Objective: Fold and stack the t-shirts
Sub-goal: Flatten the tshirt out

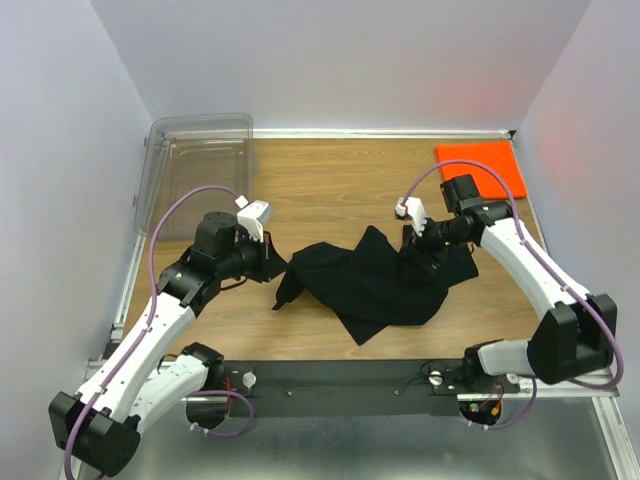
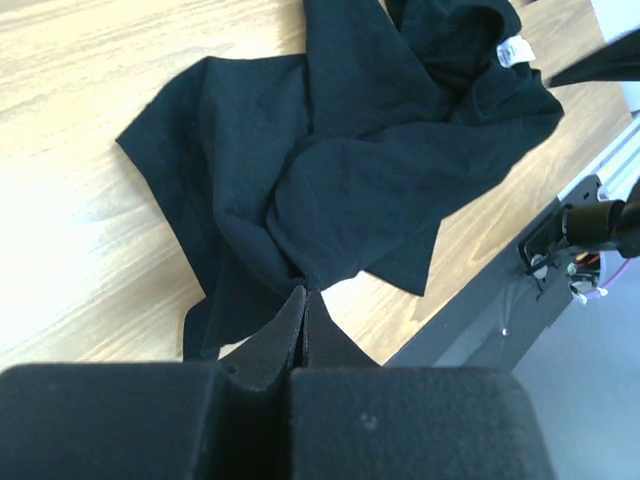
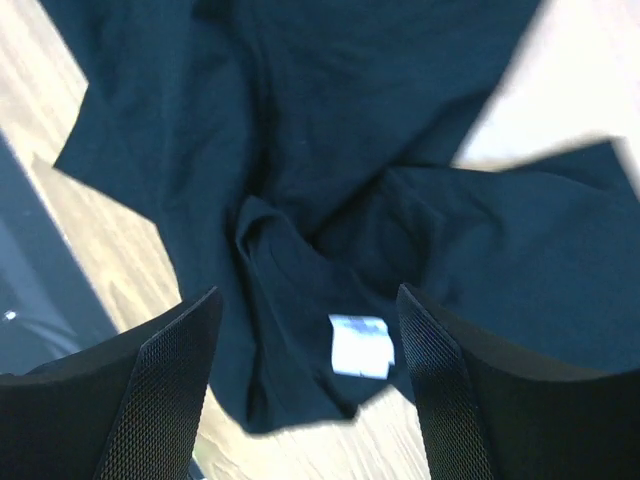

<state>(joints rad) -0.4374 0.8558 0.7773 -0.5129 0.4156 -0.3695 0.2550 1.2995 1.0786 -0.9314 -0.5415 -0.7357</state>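
Two pincers: left pincer (image 2: 305, 300) clenched on the one black t-shirt (image 1: 380, 280) at its edge, right pincer (image 3: 308, 300) released over its collar. One orange t-shirt (image 1: 482, 167) lies beyond the right pincer at the table (image 1: 330, 180) corner, with bare wood between.

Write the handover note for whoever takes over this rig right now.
Left pincer: shut, pinching the near-left edge of the black shirt.
Right pincer: open, over the shirt's collar by the white tag, holding nothing.
Things: the black shirt lies crumpled mid-table. The orange shirt lies flat and folded at the far right corner. A clear bin sits at the far left.
Done: the orange shirt looks folded.
Left: spread and fold the black shirt, then stack the two shirts.
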